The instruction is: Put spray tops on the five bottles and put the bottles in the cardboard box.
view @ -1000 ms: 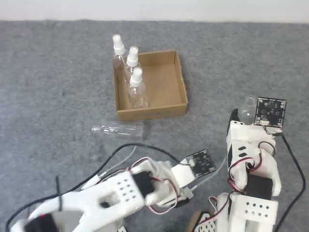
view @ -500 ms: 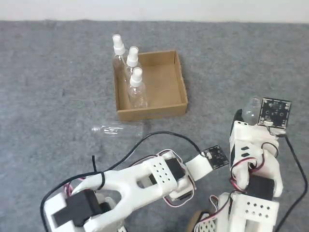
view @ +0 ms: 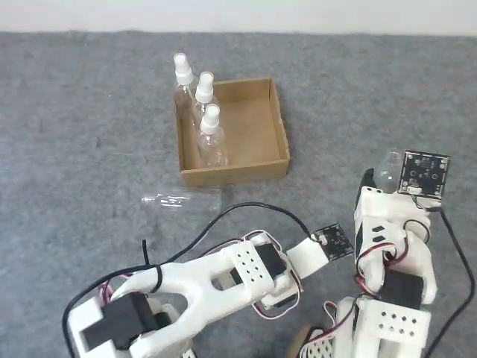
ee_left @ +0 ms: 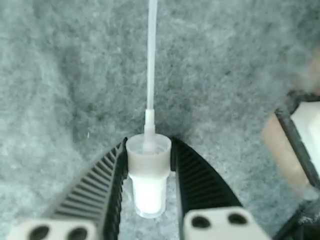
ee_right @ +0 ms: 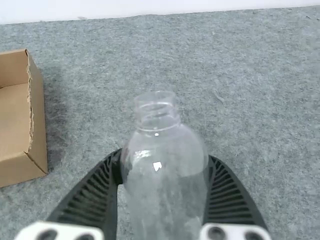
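My left gripper [ee_left: 148, 165] is shut on a white spray top [ee_left: 147, 170] whose thin dip tube [ee_left: 151, 55] points away over the grey carpet. Low in the high view, the left arm [view: 246, 276] lies beside the right arm. My right gripper [ee_right: 162, 175] is shut on a clear uncapped bottle [ee_right: 162, 175], neck pointing away from the wrist; its neck [view: 387, 168] shows beside the right wrist camera. The cardboard box [view: 279, 134] holds three capped bottles [view: 211, 134] along one wall. Another uncapped bottle [view: 182, 201] lies on its side in front of the box.
Grey carpet [view: 89, 134] covers the whole table. A black cable [view: 223, 216] loops over the left arm, close to the lying bottle. The box corner [ee_right: 20, 115] is seen in the right wrist view.
The left arm moved slightly right toward the right arm, its wrist camera now near the right arm. The right arm shifted slightly, bottle still held. Only the left arm moved in the last half second.
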